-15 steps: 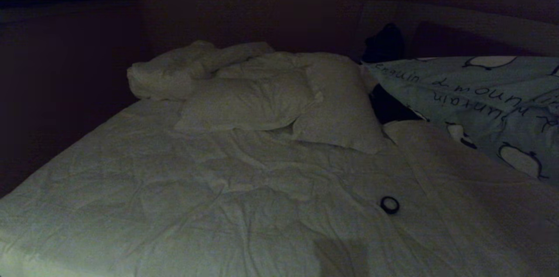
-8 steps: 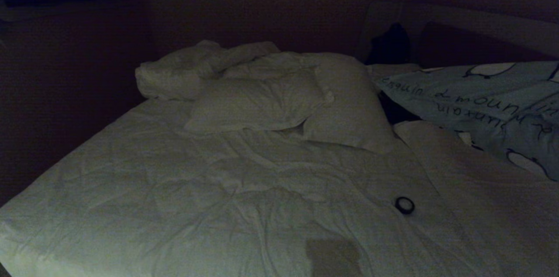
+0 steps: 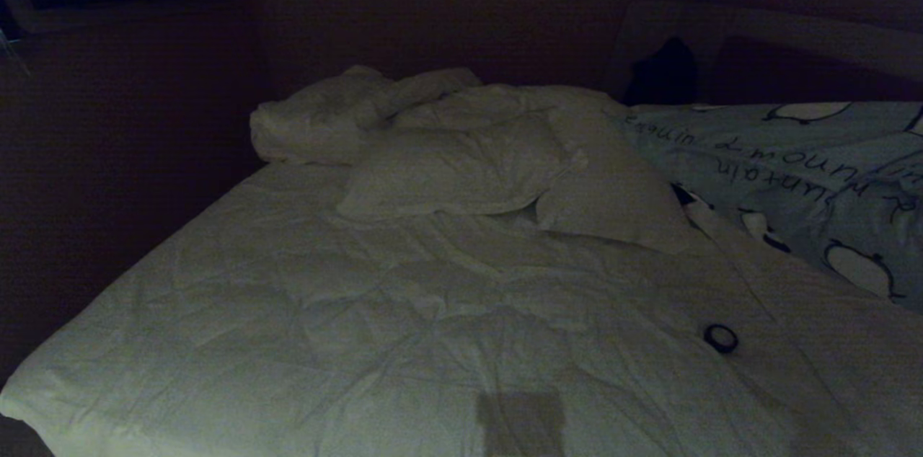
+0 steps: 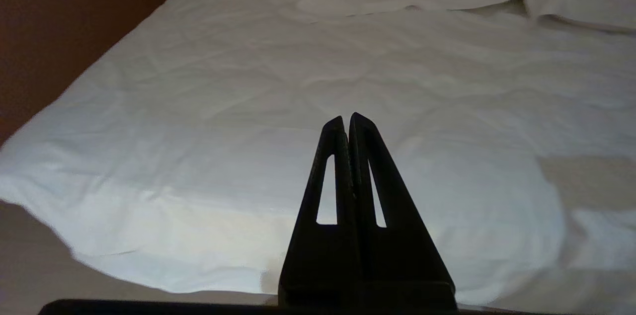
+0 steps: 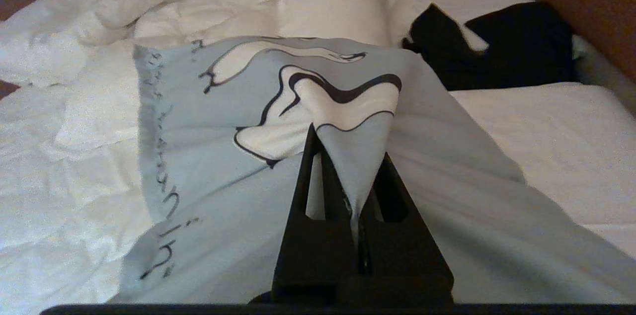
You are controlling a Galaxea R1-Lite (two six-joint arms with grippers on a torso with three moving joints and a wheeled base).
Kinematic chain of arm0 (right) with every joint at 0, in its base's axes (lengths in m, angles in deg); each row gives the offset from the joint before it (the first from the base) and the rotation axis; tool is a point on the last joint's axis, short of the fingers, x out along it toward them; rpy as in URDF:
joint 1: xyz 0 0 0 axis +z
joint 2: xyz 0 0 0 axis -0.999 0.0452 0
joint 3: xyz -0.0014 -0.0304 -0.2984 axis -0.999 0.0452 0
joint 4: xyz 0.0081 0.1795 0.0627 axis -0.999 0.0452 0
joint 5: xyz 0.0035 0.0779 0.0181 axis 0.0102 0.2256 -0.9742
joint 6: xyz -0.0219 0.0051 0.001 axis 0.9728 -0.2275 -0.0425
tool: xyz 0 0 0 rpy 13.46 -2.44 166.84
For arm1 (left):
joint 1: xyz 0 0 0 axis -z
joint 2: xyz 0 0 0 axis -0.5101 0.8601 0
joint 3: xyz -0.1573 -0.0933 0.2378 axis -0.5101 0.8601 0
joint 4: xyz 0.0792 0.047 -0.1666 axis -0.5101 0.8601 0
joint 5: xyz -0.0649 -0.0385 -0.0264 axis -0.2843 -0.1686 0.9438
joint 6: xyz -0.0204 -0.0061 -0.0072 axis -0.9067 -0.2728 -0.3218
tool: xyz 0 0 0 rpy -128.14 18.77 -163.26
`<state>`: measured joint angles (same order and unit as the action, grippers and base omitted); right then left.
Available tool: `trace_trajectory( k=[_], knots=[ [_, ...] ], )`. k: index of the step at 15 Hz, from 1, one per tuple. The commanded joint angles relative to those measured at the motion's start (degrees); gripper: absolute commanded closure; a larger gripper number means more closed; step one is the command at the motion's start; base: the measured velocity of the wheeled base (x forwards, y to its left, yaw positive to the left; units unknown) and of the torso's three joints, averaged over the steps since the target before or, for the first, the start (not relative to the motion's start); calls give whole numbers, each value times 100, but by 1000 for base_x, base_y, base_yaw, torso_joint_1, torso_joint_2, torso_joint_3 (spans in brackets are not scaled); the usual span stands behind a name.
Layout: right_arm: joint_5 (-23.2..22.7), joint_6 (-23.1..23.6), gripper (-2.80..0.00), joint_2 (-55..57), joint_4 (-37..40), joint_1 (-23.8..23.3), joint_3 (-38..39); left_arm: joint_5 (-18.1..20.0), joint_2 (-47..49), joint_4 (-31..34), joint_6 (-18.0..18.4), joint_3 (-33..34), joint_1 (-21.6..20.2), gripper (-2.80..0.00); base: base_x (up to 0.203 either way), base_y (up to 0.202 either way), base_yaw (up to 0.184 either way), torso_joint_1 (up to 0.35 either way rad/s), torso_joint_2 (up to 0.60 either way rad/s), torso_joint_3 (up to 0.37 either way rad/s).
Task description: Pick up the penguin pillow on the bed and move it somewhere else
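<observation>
Bed (image 3: 303, 313) filled most of the head view, its wrinkled white duvet running from the near edge up to a dark wall. Two white pillows (image 3: 461, 169) lay heaped at the far middle, a bunched roll of white bedding to their left. The penguin pillow (image 3: 793, 176) lay on the far right side of the bed, just beside the right-hand white pillow, running out of the picture at the right edge. A small dark ring (image 3: 721, 338) sat on the duvet nearer the robot, well apart from the pillows. The left and near stretches of duvet lay flat; the bed's left edge dropped into darkness. Neither arm showed here.

In the left wrist view, the left claw (image 4: 346, 118) hung above the near left corner of the bed (image 4: 198, 106), its fingers pressed together on nothing.

In the right wrist view, the right claw (image 5: 348, 191) was clamped on a pinched fold of the penguin pillow (image 5: 208, 156), the cloth rising to a peak between its fingers. White pillows (image 5: 318, 7) lay beyond it, and a dark cloth (image 5: 516, 51) lay crumpled at the far right, by the headboard.
</observation>
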<state>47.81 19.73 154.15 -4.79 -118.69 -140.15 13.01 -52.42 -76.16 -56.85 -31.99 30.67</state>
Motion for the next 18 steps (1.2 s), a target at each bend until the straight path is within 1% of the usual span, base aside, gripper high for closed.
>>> trace_trajectory(
  k=[1,4,14,15,18],
  knots=[
    [-21,-3,0,16,-18,-1,-1,-2,-2,-2,-1,9,0,0,0,197,-3,-2,-2,2],
    [-21,-3,0,25,-18,-1,-1,-2,-2,-2,-1,9,0,0,0,136,4,2,0,3],
    [-21,-12,0,25,-18,-1,-10,-2,-2,-2,-1,9,0,0,0,0,0,0,0,0],
    [-21,-12,0,25,-18,-1,-10,-2,-2,-2,-1,9,0,0,-70,0,-3,17,7,7],
    [-21,-21,0,25,-18,-1,-10,-2,-2,-2,-1,9,0,0,-182,0,1,2,2,2]
  ],
)
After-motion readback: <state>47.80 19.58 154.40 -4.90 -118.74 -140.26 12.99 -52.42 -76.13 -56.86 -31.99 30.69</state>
